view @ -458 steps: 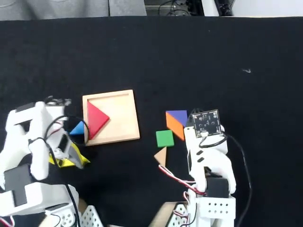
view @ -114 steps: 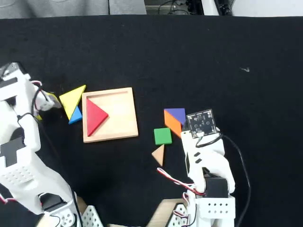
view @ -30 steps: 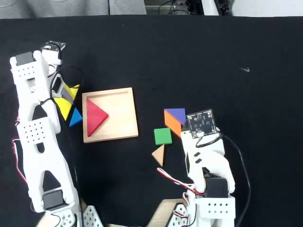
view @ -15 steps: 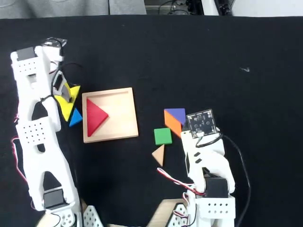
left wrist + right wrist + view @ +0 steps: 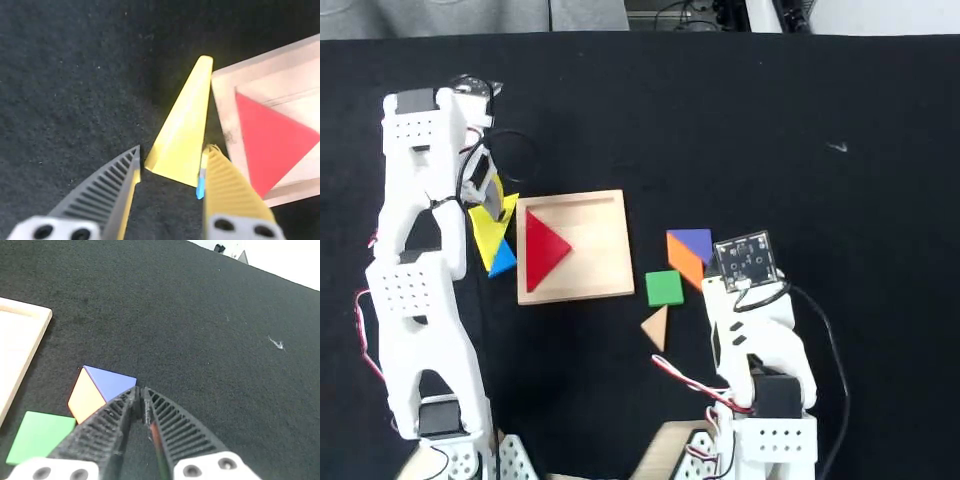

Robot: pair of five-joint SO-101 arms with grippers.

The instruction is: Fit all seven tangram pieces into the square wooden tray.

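Observation:
The square wooden tray [image 5: 592, 250] lies left of centre with a red triangle [image 5: 544, 248] inside it. My left gripper [image 5: 491, 207] stands at the tray's left rim, part open around a yellow triangle [image 5: 490, 228]. In the left wrist view the yellow triangle [image 5: 182, 132] sits between the fingers [image 5: 125, 172], its tip against the tray's rim [image 5: 224, 112], beside the red triangle [image 5: 265, 142]. A blue triangle [image 5: 503, 260] lies just under the yellow one. My right gripper [image 5: 139, 396] is shut and empty beside the purple triangle [image 5: 111, 378] and orange piece [image 5: 86, 398].
To the right of the tray lie a purple triangle [image 5: 694, 241], an orange parallelogram [image 5: 686, 264], a green square [image 5: 665, 288] and a tan triangle [image 5: 659, 327]. The right arm [image 5: 752, 310] stands just right of them. Black cloth stretches open at the back and right.
My left arm has moved right with the yellow triangle. The tray, with the red triangle in it, and the blue triangle have shifted right too. The right arm has kept still.

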